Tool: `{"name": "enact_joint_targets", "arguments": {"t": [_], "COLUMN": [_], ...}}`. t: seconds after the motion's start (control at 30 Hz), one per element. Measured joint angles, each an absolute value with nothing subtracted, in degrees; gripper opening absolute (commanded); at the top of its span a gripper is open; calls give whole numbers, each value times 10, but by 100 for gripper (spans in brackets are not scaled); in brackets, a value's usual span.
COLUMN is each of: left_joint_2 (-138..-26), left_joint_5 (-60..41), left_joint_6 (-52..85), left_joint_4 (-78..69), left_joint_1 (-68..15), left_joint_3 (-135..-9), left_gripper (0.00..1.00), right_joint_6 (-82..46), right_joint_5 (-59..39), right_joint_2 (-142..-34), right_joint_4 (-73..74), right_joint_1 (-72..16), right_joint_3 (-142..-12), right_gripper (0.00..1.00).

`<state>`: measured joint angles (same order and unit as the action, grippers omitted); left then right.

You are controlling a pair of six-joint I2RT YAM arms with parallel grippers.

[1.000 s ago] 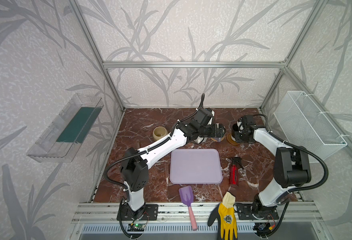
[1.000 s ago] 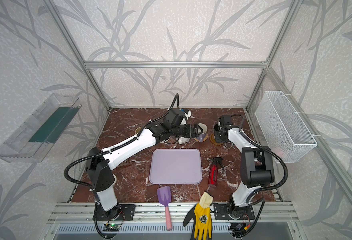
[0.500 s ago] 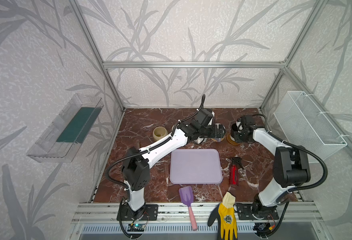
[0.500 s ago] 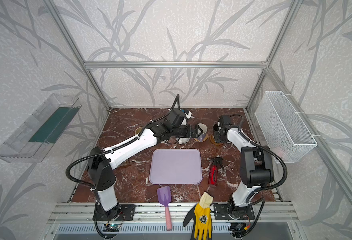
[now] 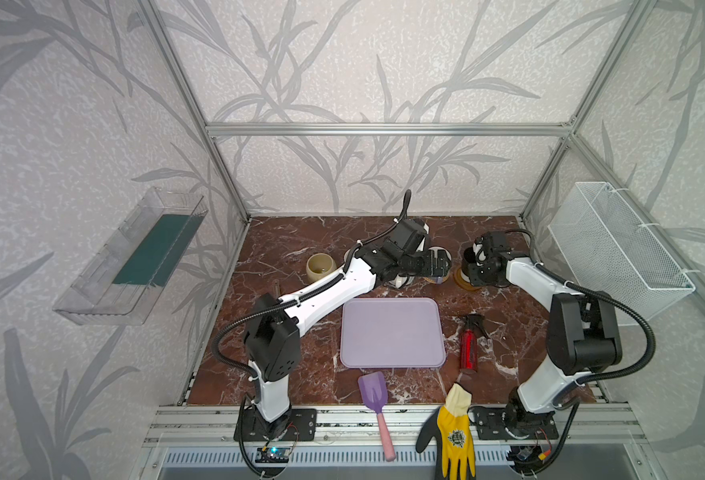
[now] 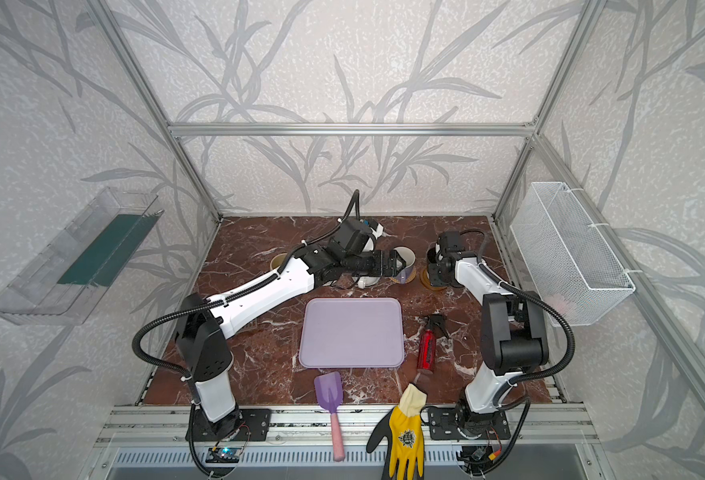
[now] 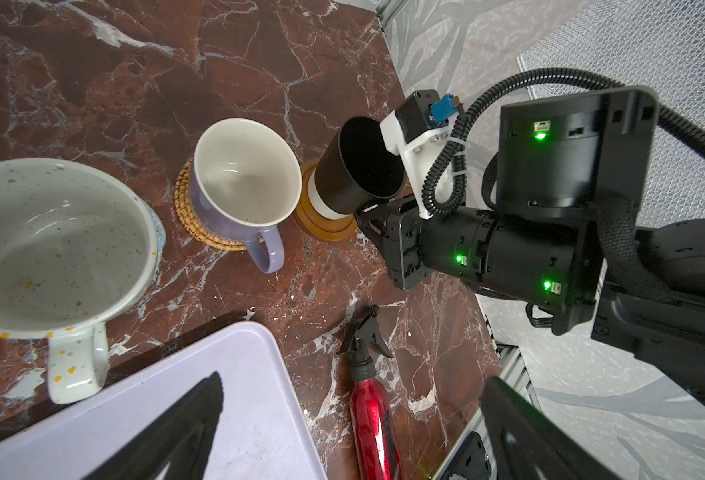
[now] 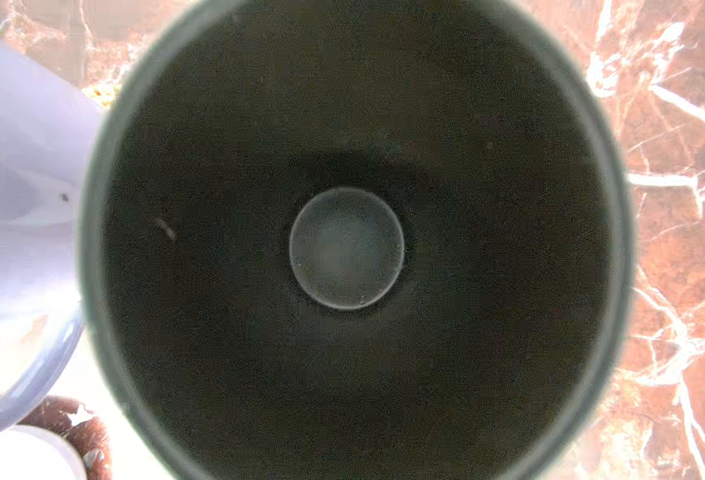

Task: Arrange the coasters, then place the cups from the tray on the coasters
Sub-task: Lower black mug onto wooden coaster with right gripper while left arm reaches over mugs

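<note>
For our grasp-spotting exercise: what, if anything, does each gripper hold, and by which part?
Right gripper shut on tall black mug, apparently its handle, hidden; left gripper open, empty.

Cups stand on coasters behind the tray, spray bottle right of it

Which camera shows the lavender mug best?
The left wrist view: the lavender mug stands whole on its rattan coaster, handle visible. In both top views the left tool partly hides it; the right wrist view catches only a blurred side.
</note>
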<state>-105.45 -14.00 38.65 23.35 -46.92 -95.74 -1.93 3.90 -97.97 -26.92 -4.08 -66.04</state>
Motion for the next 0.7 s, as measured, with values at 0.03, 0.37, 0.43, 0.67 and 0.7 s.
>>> {"name": "enact_joint_targets", "arguments": {"t": [0.03, 0.37, 0.43, 0.67, 0.7], "left_joint_2": [-1054, -1052, -1051, -1044, -1042], "left_joint_5": [-140, -136, -136, -136, -136], "left_joint_6": [387, 386, 386, 386, 386], "left_joint_4": [233, 232, 232, 232, 231], "left_joint_1": [-469, -469, -469, -469, -469], "left_joint_3": [-956, -941, -936, -931, -930], "left_gripper": [99, 99, 99, 99, 99], "right_joint_6": [-19, -21, -21, -23, -23], "right_joint_5": [39, 39, 39, 37, 35], "right_joint_2": [-980, -980, -980, -980, -980], "right_joint_4": [-269, -269, -269, -269, -269], "right_joint_1": [-41, -41, -41, -41, -41], "right_joint_3": [-660, -660, -660, -659, -659], "right_gripper": [0, 1, 3, 13, 15]}}
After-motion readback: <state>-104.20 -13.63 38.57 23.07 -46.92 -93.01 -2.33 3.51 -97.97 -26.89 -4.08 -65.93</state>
